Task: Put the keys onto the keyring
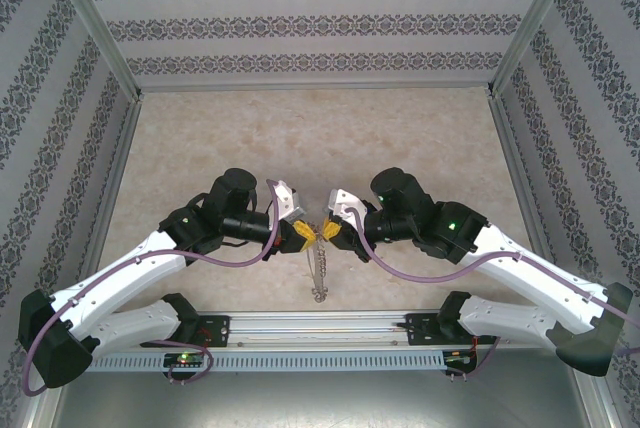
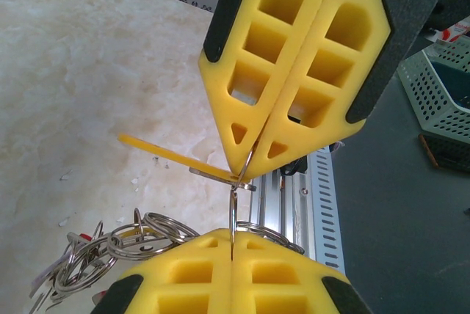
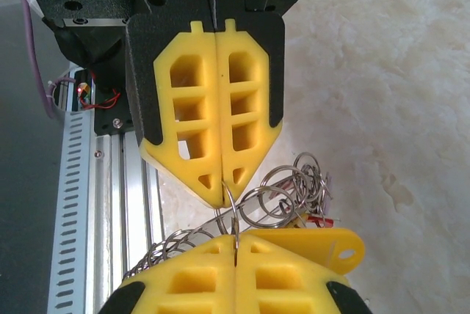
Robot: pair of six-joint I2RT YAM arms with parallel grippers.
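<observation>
My left gripper (image 1: 300,235) (image 2: 232,239) and right gripper (image 1: 336,233) (image 3: 236,241) meet tip to tip above the near half of the table. Both are shut. The left one pinches a thin grey loop of the keyring (image 2: 233,211) (image 3: 225,198). The right one pinches a small ring linked to it, with a flat yellow tag (image 2: 165,155) (image 3: 330,246) sticking out sideways. A floppy string of linked rings (image 1: 318,270) (image 2: 136,235) (image 3: 286,189) hangs down from the grip to the table. Small silvery keys with red bits (image 3: 322,218) (image 2: 62,274) sit tangled among these rings.
The metal rail (image 1: 330,326) (image 2: 316,196) (image 3: 110,182) at the near table edge runs on the near side of the grippers. Purple cables (image 1: 420,273) loop off both arms. Patterned walls enclose the marbled tabletop (image 1: 320,138), and a green mesh basket (image 2: 440,86) stands past the rail.
</observation>
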